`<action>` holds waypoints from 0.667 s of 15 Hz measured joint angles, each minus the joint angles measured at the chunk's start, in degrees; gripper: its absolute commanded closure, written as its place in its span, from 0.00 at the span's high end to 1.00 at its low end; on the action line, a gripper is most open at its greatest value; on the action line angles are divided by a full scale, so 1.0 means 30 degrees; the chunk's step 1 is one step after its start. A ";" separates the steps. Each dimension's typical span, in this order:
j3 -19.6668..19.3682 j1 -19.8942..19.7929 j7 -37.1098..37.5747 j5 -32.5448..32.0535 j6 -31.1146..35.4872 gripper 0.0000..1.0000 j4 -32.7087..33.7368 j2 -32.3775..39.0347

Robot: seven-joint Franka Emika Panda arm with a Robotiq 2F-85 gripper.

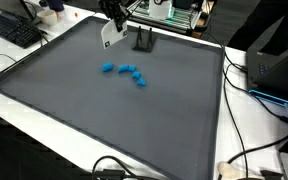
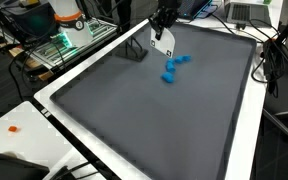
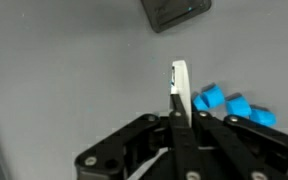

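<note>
My gripper (image 1: pixel 111 22) hangs above the far part of a dark grey mat (image 1: pixel 104 120), shut on a thin white card (image 1: pixel 107 34). It also shows in an exterior view (image 2: pixel 161 25) with the white card (image 2: pixel 162 42) dangling below it. In the wrist view the fingers (image 3: pixel 180 112) are pressed together on the white card (image 3: pixel 180 82), seen edge-on. A cluster of small blue blocks (image 1: pixel 126 72) lies on the mat below and nearer the camera; it shows in the wrist view (image 3: pixel 229 104) to the right of the card, and in an exterior view (image 2: pixel 174 68).
A small black stand (image 1: pixel 143 41) sits on the mat near the far edge, also in the wrist view (image 3: pixel 176 12). A keyboard (image 1: pixel 12 30), cables (image 1: pixel 246 80) and a black box (image 1: pixel 280 72) lie on the white table around the mat.
</note>
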 measured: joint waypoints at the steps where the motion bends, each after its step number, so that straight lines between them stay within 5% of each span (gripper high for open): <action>1: -0.0001 0.0016 0.0964 0.0135 0.0000 0.01 -0.0385 -0.0332; 10: 0.0098 0.0177 0.8049 0.2558 0.0129 0.01 -0.3846 -0.2820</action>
